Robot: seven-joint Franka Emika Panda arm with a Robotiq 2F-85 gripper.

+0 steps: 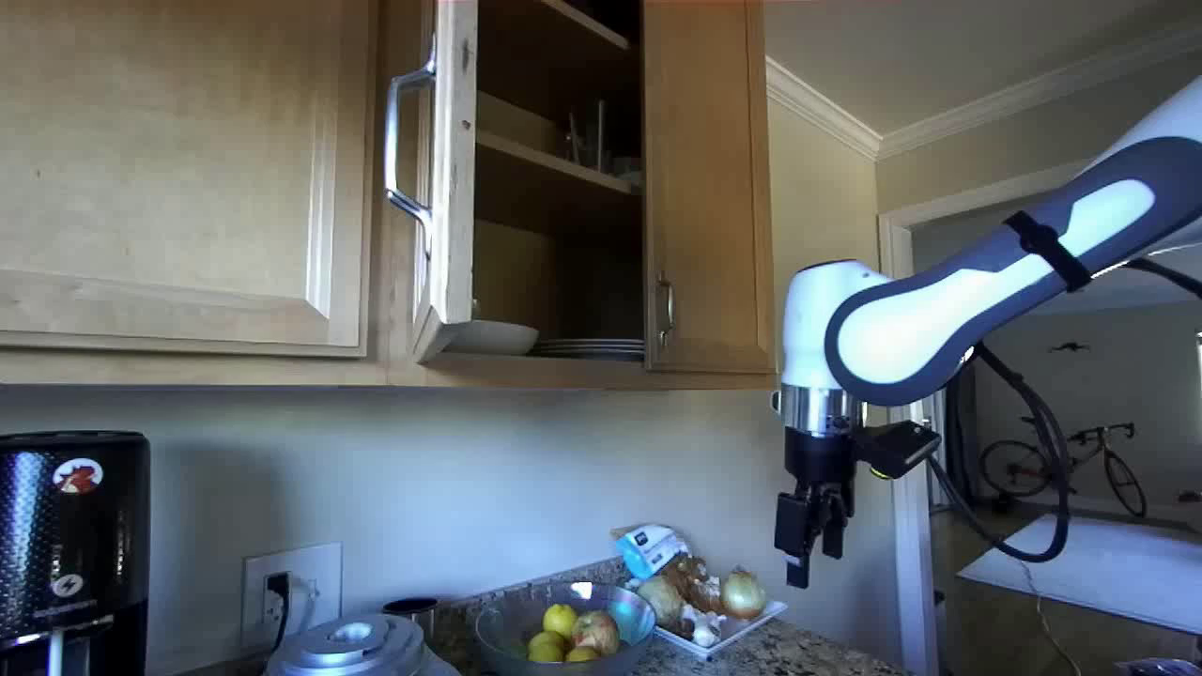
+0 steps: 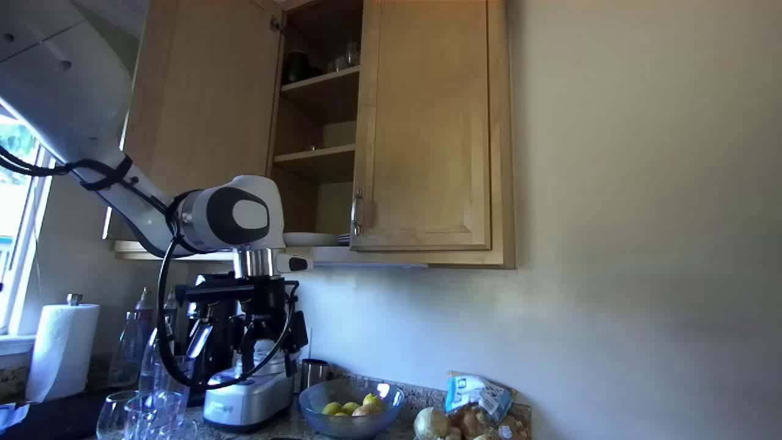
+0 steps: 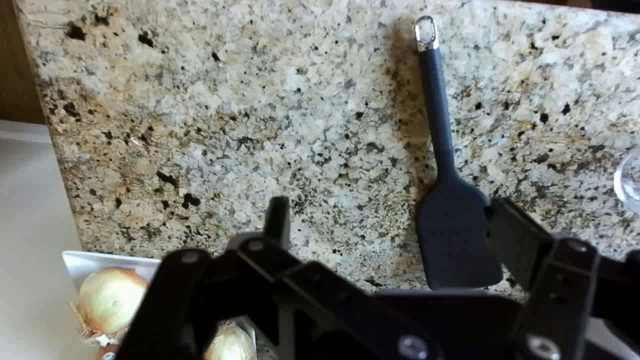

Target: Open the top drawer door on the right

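Observation:
The top drawer door is a tall, narrow honey-wood upper cabinet door in both exterior views [image 1: 711,178] [image 2: 427,122]. It looks shut. Its short vertical silver handle [image 1: 666,310] [image 2: 355,211] sits near the lower left corner. My gripper [image 1: 815,556] [image 2: 269,362] hangs fingers down, below the cabinet's bottom edge and apart from the door. In the wrist view the gripper [image 3: 390,215] has its fingers wide apart over the counter, with nothing held between them. The door is out of the wrist view.
The matching door [image 1: 455,169] with a longer curved handle [image 1: 399,141] stands open, showing shelves and plates. On the granite counter [image 3: 240,125] are a spatula [image 3: 450,230], a fruit bowl [image 1: 507,648], an onion tray [image 1: 765,615], a steel appliance [image 2: 247,397] and glasses [image 2: 116,418].

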